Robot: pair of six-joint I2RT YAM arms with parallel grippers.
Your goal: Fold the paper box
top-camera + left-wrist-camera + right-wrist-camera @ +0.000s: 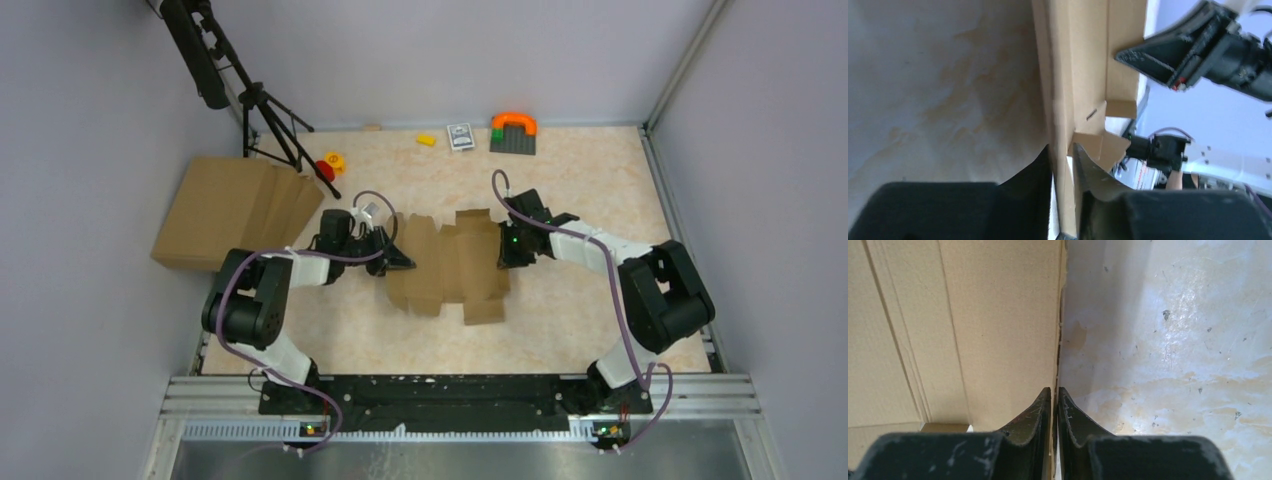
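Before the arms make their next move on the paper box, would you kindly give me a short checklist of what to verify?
1. Grip of the right fingers on the paper box: ok, closed on its edge.
2. Grip of the left fingers: cannot tell. They straddle the opposite edge, but firm contact is unclear.
3. Box folded up: not ok. It lies largely open on the table.
4. The cardboard pile clear of the box: ok, they lie apart.
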